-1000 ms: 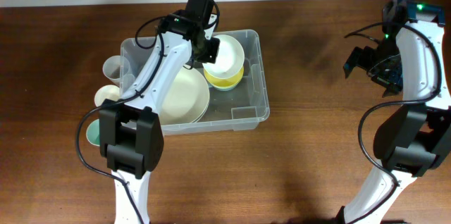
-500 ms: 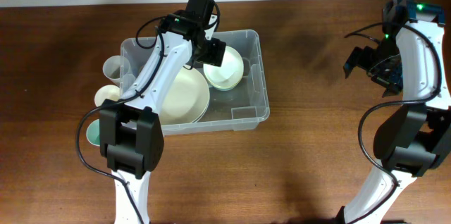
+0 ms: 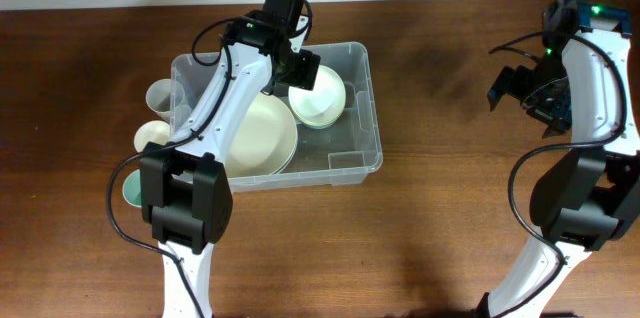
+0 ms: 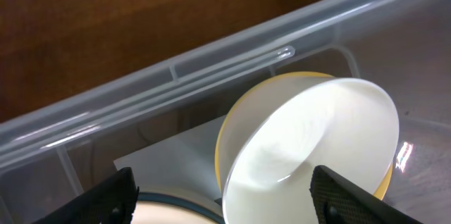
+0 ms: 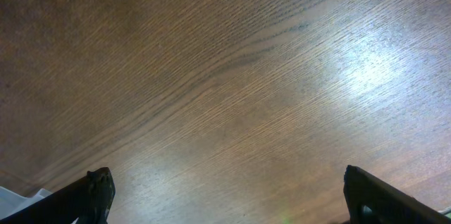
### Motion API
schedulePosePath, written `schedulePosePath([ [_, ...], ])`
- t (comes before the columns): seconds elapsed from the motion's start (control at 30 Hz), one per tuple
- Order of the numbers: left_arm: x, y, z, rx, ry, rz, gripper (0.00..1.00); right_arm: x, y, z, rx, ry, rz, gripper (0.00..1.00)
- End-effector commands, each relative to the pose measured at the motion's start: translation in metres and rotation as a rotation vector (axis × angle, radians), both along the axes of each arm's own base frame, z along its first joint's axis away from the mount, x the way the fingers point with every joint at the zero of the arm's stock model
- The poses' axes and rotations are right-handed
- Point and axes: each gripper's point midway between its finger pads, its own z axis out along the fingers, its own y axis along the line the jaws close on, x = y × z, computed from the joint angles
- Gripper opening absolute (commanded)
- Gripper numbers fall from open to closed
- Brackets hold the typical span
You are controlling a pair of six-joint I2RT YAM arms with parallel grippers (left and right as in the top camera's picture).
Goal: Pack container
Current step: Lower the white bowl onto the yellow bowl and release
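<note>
Lifting straight up seems safest: left hand [image 3: 298, 68] hangs open over the white bowl [image 3: 322, 98] inside the container [image 3: 372, 108], left of centre on the worktop [image 3: 450, 208]. Don't clip its rim; right hand [image 3: 508, 88] is open too.

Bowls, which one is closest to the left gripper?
The white bowl nested in the yellow bowl inside the container, right below the left gripper; the wide cream bowl beside it is farther off.
</note>
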Motion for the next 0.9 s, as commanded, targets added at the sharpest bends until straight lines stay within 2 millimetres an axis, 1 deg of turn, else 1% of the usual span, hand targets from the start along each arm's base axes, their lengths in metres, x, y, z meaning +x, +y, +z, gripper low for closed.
schedulePosePath([
  [0.0, 0.000, 0.000, -0.009, 0.007, 0.025, -0.004, 0.77, -0.001, 0.000, 0.002, 0.000, -0.004, -0.004, 0.99],
  [0.07, -0.001, 0.001, -0.017, 0.013, 0.045, -0.004, 0.76, -0.001, -0.001, 0.002, 0.000, -0.004, -0.004, 0.99],
  [0.17, -0.007, -0.004, -0.031, -0.004, 0.094, -0.017, 0.66, -0.001, -0.001, 0.002, 0.000, -0.004, -0.004, 0.99],
  [0.2, -0.009, -0.006, -0.034, -0.017, 0.108, -0.024, 0.64, -0.001, 0.000, 0.002, 0.000, -0.004, -0.004, 0.99],
  [0.3, -0.009, -0.008, -0.037, -0.023, 0.115, -0.027, 0.53, -0.001, 0.000, 0.002, 0.000, -0.004, -0.004, 0.99],
  [0.33, -0.009, -0.008, -0.037, -0.023, 0.115, -0.027, 0.49, -0.001, 0.000, 0.002, 0.000, -0.004, -0.004, 0.99],
  [0.37, -0.009, -0.008, -0.037, -0.023, 0.115, -0.027, 0.40, -0.001, 0.000, 0.002, 0.000, -0.004, -0.004, 0.99],
  [0.4, -0.009, -0.008, -0.037, -0.023, 0.116, -0.027, 0.29, -0.001, -0.001, 0.002, 0.000, -0.004, -0.004, 0.99],
  [0.57, -0.009, -0.008, -0.037, -0.023, 0.116, -0.026, 0.04, -0.001, -0.001, 0.002, 0.000, -0.004, -0.004, 0.99],
  [0.73, -0.011, -0.007, -0.034, -0.020, 0.124, -0.026, 0.01, -0.001, -0.001, 0.002, 0.000, -0.004, -0.004, 0.99],
  [0.87, -0.013, -0.006, -0.022, -0.019, 0.127, -0.026, 0.01, -0.001, 0.000, 0.002, 0.000, -0.004, -0.004, 0.99],
])
